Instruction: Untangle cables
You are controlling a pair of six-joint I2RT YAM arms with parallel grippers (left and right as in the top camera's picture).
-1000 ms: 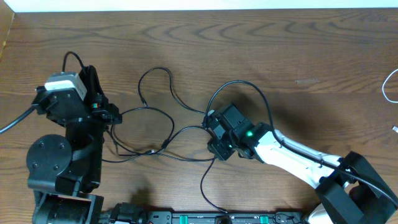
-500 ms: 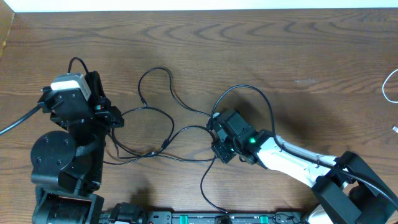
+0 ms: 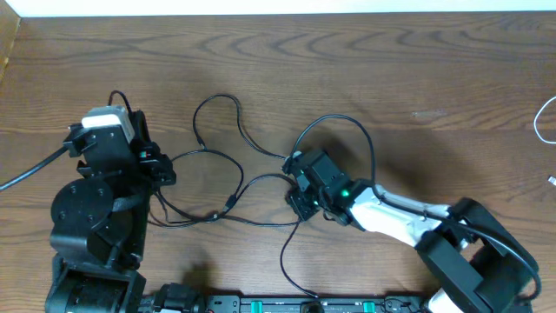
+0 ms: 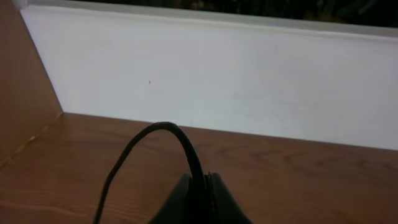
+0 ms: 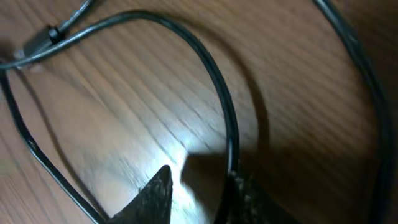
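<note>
Wood-grain tabletop, cords between my claws

My left claw is clamped tight on one strand of the thin black flexible cables; it arches up from the fingertips. Loose loops lie on the wood between that claw and my right claw, which stands partly open, a strand running between its fingers against one finger. Well off to its right lies a thin white cord.
</note>
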